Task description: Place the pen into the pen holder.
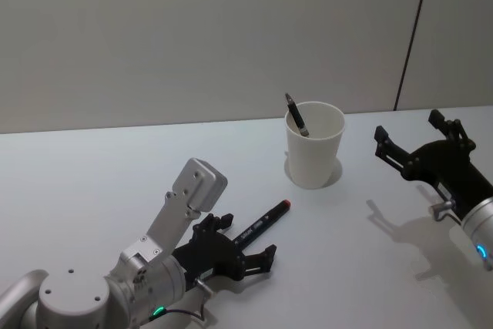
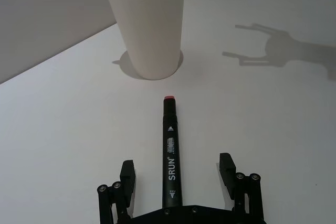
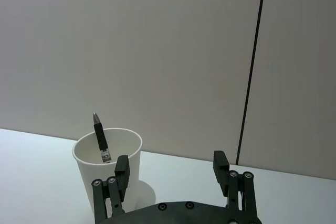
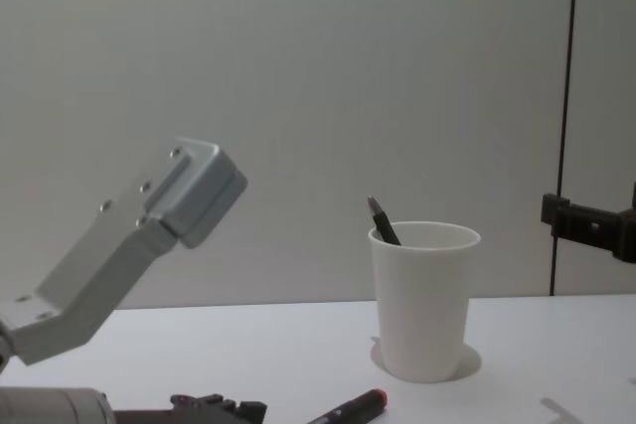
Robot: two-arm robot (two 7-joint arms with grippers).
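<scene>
Wide-open left tool [image 2: 177,163] straddles pen [image 2: 170,145] on desk [image 2: 273,129], gripping nothing; right tool [image 3: 170,162] open, empty. Risk: off-centre closing rolls pen away, or pen tips light cup [image 2: 149,35].

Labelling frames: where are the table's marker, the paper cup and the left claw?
marker [image 2: 170,145], left wrist view, mid-barrel.
paper cup [image 1: 312,161], head view, outer wall.
left claw [image 2: 177,165], left wrist view, between fingertips.
</scene>
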